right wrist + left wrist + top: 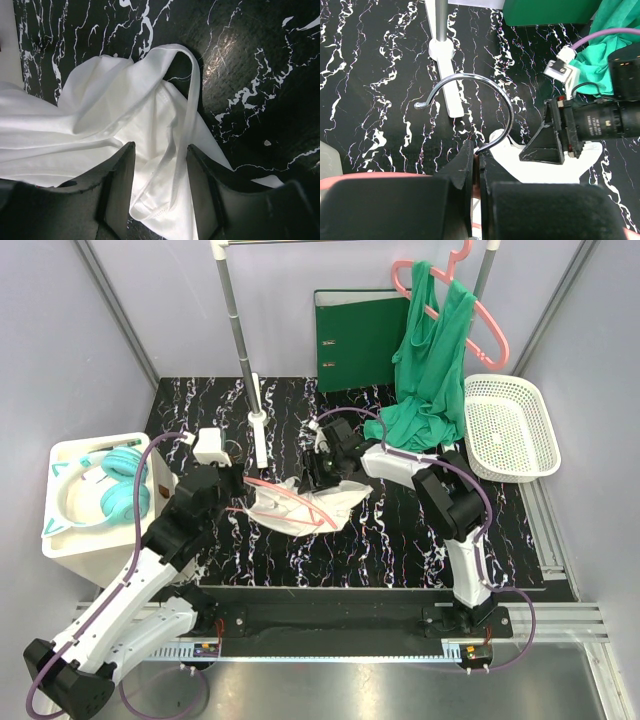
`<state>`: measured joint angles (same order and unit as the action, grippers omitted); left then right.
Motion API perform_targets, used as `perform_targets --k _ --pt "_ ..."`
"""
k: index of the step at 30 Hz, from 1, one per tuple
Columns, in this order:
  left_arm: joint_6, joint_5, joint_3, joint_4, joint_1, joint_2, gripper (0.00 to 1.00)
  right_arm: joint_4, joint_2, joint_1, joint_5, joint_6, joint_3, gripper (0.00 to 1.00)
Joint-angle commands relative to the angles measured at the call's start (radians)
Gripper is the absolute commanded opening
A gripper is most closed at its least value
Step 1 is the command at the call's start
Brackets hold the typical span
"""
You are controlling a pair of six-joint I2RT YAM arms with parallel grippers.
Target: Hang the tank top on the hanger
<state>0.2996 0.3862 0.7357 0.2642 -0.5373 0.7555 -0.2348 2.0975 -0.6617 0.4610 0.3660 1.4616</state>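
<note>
The white tank top [335, 502] lies crumpled on the black marbled table, with the thin light-pink hanger [287, 497] held up above it. My left gripper [479, 150] is shut on the hanger's neck, just below the grey metal hook [511, 112]; in the top view this left gripper [238, 492] is at the tank top's left edge. My right gripper [320, 472] points down onto the tank top [115, 100] from the far side. This right gripper [160, 150] stands open, a strap and folded hem lying between its fingers [122, 175] without being pinched.
A rack pole on a white base [258, 430] stands behind the tank top. A green binder [360, 340] leans on the back wall. Green cloth [432, 380] hangs on a thicker salmon-pink hanger. A white basket [520, 455] sits right; teal headphones [120, 495] on a white box sit left.
</note>
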Motion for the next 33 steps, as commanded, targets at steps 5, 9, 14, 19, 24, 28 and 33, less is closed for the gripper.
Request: perform_targets --k 5,9,14,19,24,28,33 --pt "-0.004 -0.003 0.007 -0.02 0.002 0.001 0.0 -0.053 0.036 -0.021 -0.039 -0.053 0.071 0.32" --pt "-0.004 -0.006 0.013 -0.022 0.003 0.004 0.0 -0.064 0.024 -0.019 -0.088 -0.058 0.066 0.17" --pt "-0.008 -0.012 0.028 -0.025 0.003 0.022 0.0 -0.075 -0.115 -0.012 -0.188 -0.094 -0.001 0.1" --pt "-0.002 0.006 0.039 -0.054 0.002 0.07 0.0 -0.127 -0.315 0.011 -0.317 -0.122 -0.141 0.11" --pt "-0.01 0.003 0.07 -0.1 0.002 0.125 0.0 -0.172 -0.445 0.011 -0.397 -0.087 -0.308 0.11" --pt "-0.014 -0.009 0.076 -0.132 0.003 0.176 0.0 -0.175 -0.534 0.011 -0.374 0.005 -0.432 0.13" --pt "0.007 -0.033 0.03 -0.183 0.002 0.223 0.0 -0.172 -0.573 0.01 -0.397 0.068 -0.527 0.31"
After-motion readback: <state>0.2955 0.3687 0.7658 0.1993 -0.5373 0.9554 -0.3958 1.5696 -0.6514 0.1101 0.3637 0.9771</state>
